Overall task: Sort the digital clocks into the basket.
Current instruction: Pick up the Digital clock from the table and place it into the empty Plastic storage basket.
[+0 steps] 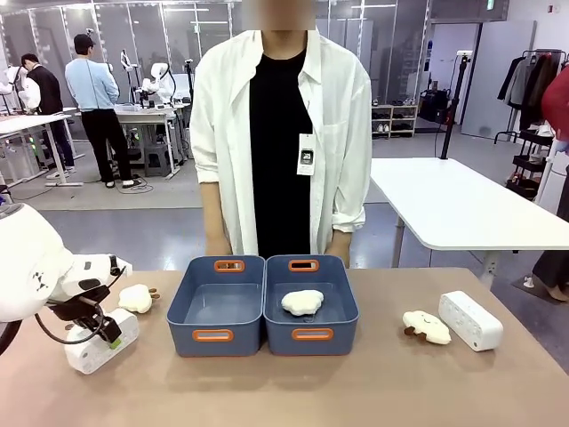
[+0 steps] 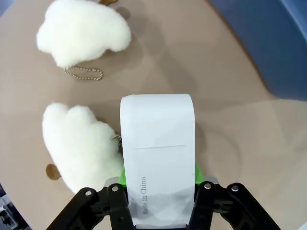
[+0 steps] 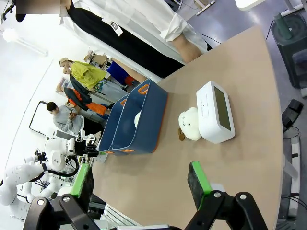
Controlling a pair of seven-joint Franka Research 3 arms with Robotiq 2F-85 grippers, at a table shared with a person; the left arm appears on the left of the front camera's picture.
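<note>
A white digital clock [image 1: 96, 347] lies at the table's left, and my left gripper [image 1: 108, 331] is shut on it. In the left wrist view the green pads [image 2: 122, 175] press both sides of this clock [image 2: 157, 143], whose face reads "Made in China". Whether it is off the table I cannot tell. The second clock [image 1: 470, 320] lies at the far right, screen side visible in the right wrist view [image 3: 216, 112]. My right gripper [image 3: 141, 184] hangs open above the table's right part, well short of that clock. Two slate-blue baskets stand mid-table: the left one [image 1: 183, 307] holds nothing, the right one [image 1: 348, 307] holds a plush.
Cream plush toys lie about: one [image 1: 135, 298] just behind the held clock, two in the left wrist view [image 2: 84, 31] [image 2: 79, 146], one [image 1: 427, 326] touching the right clock, one [image 1: 302, 302] in the right basket. A person [image 1: 280, 133] stands at the far edge behind the baskets.
</note>
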